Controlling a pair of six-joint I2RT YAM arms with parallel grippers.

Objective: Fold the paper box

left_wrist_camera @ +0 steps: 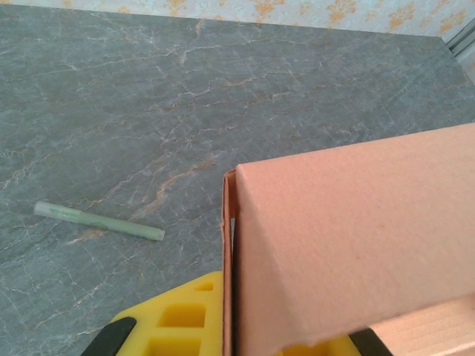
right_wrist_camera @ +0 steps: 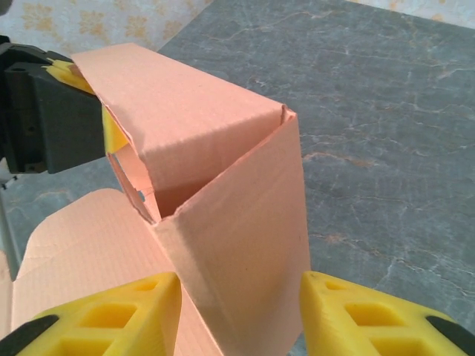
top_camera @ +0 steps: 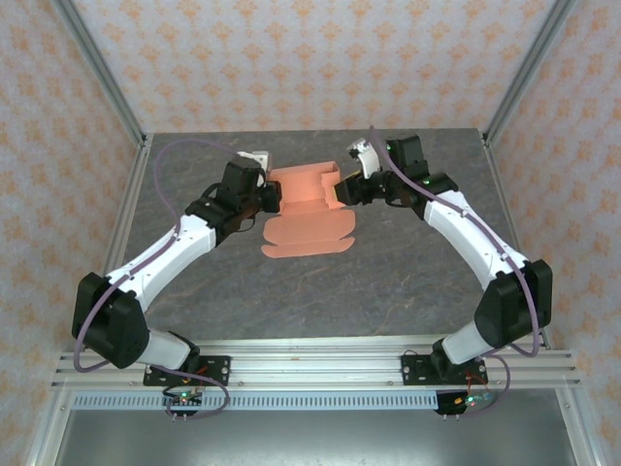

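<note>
The paper box (top_camera: 309,212) sits at the upper middle of the top view, held above the grey desk (top_camera: 388,282), half formed: its rear part has walls raised, and a flat flap lies toward the bottom of the frame. The left tool (top_camera: 271,198) is pressed together on the box's left wall, and its wrist view shows thin card nipped between the yellow pads (left_wrist_camera: 182,319). The right tool (top_camera: 343,190) meets the box's right end. In its wrist view the yellow fingers (right_wrist_camera: 111,319) stand apart, clasping an upright folded corner between them. A thin pale green stick (left_wrist_camera: 100,221) lies on the desk at the left of the left wrist view, well apart from the box.
</note>
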